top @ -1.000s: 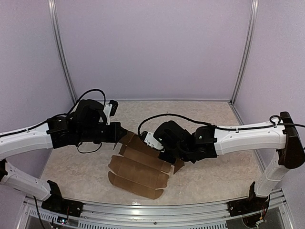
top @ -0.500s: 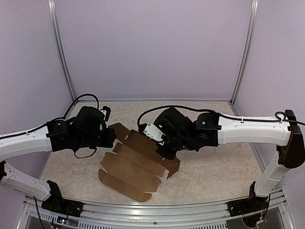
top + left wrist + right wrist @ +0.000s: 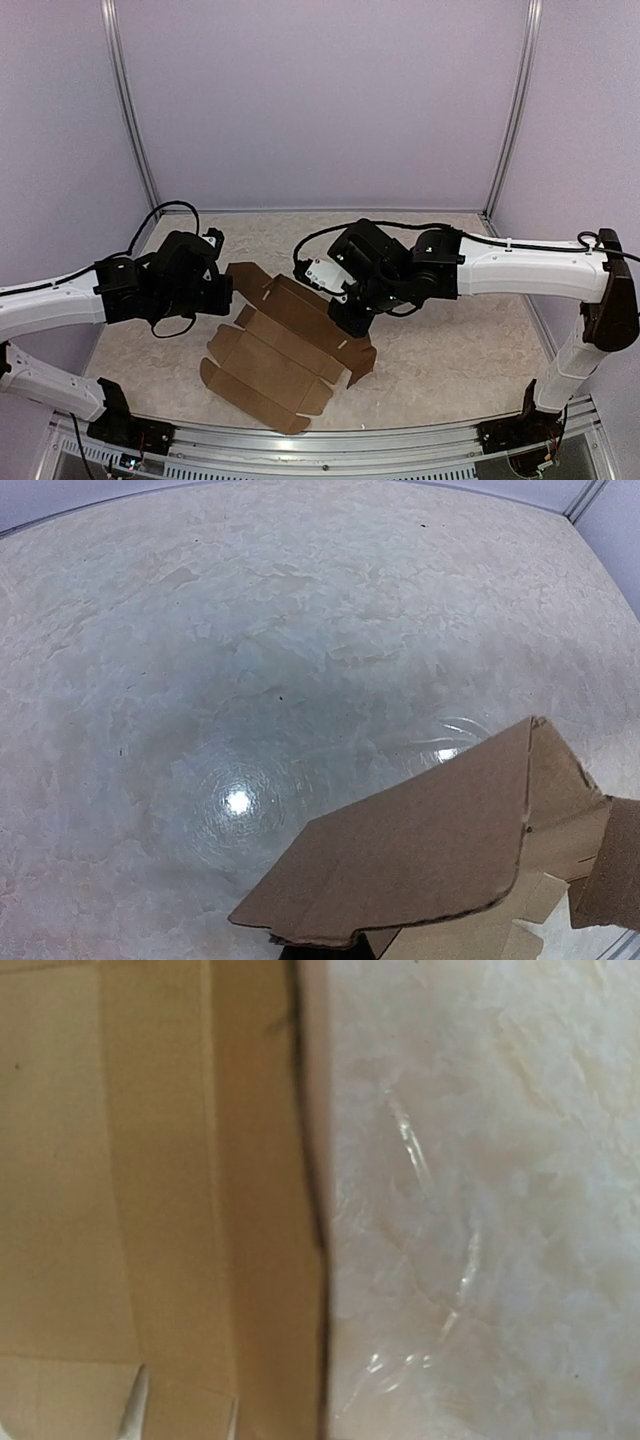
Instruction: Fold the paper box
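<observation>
Item: paper box (image 3: 285, 355), flat die-cut sheet, mid-tabletop (image 3: 450, 350), since dragged toward near-left corner; left gripper (image 3: 226, 292) pressed together at far flap; right gripper (image 3: 352, 318) pressed together on right edge; repositioning only, no fold yet.

Robot lab test cell: plain lavender wall panels (image 3: 320, 100) and metal corner posts (image 3: 130, 110) boxed in a marbled tabletop (image 3: 450, 370). An aluminium rail (image 3: 350, 440) ran along the near edge beside two bolted arm bases (image 3: 115, 425).

The paper box (image 3: 285, 345) has slid left and toward the near edge, turning slightly. The left gripper (image 3: 226, 291) has drawn back leftward, and the right gripper (image 3: 352, 318) has shifted left.
</observation>
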